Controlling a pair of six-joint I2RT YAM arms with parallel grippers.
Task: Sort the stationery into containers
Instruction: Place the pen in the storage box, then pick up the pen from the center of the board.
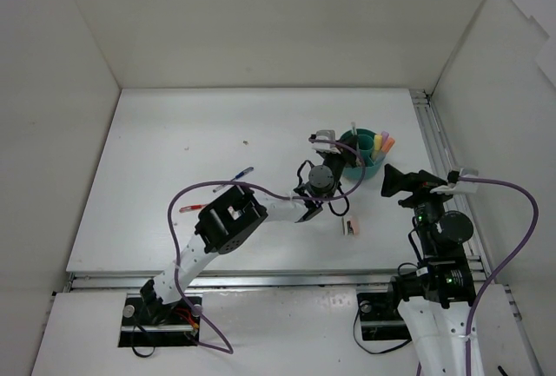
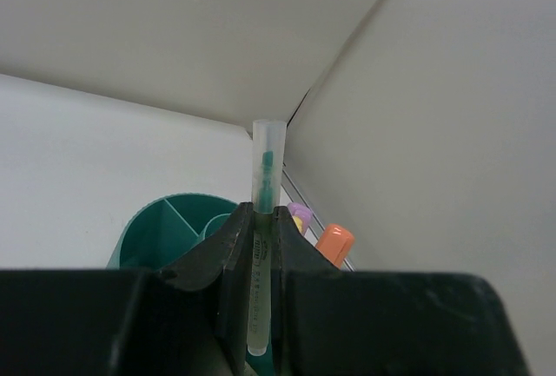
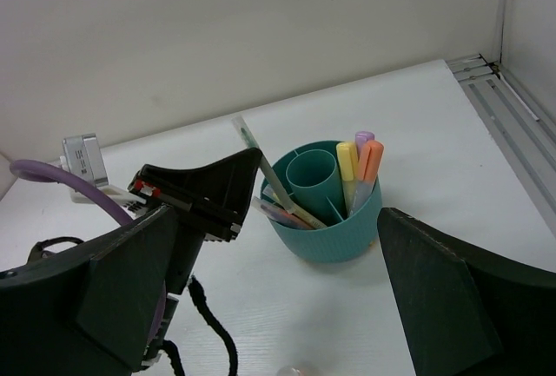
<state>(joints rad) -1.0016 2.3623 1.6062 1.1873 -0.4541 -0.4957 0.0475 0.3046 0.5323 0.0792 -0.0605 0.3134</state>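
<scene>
The round teal organiser [image 1: 372,166] stands at the back right, with yellow [image 3: 347,166], orange [image 3: 370,163] and purple [image 3: 363,139] markers and several pens in its compartments. My left gripper [image 1: 347,148] is at its left rim, shut on a clear pen with a green core [image 2: 263,220]. The pen leans with its lower end inside the organiser [image 3: 334,239]. My right gripper [image 1: 393,181] is open and empty, just right of and nearer than the organiser. A blue pen [image 1: 243,172] and a red pen [image 1: 191,208] lie on the table to the left. A small white and tan eraser [image 1: 349,227] lies near the middle.
White walls enclose the table on the left, back and right. A metal rail [image 1: 439,155] runs along the right edge, to the right of the organiser. The left arm's purple cable [image 1: 261,187] loops over the table's middle.
</scene>
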